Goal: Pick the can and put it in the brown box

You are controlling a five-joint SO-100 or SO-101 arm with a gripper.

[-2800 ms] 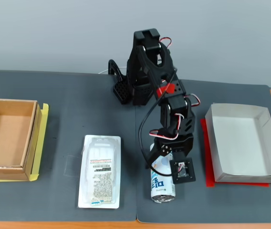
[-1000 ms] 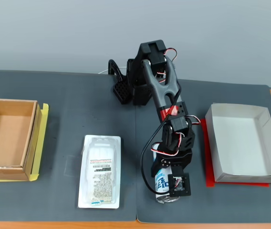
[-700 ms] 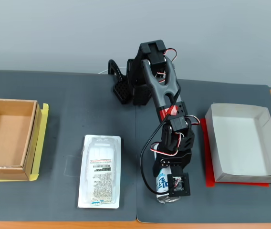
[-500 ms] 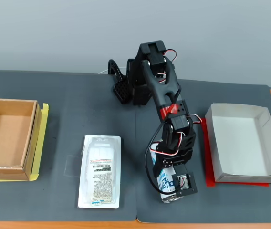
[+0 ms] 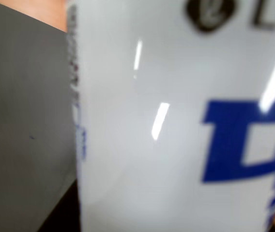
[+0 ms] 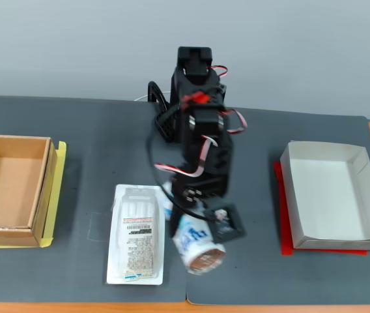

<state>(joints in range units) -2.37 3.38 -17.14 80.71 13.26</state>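
Observation:
The can (image 6: 196, 242), white with blue lettering, hangs tilted above the dark mat with its round end toward the camera, right beside the blister pack. My gripper (image 6: 188, 225) is shut on the can's body. In the wrist view the can (image 5: 176, 121) fills most of the picture, blurred, with large blue letters, and dark bits of the fingers show at the bottom corners. The brown box (image 6: 43, 189) sits open at the far left of the table on a yellow sheet, well away from the can.
A flat white blister pack (image 6: 135, 235) with a barcode label lies on the mat just left of the can. A white paper box (image 6: 331, 192) stands on a red sheet at the right. The arm's black base (image 6: 185, 124) is at the back centre.
The arm has swung left with the can, which was lying on the mat right of centre. The can is now off the mat and tilted beside the blister pack.

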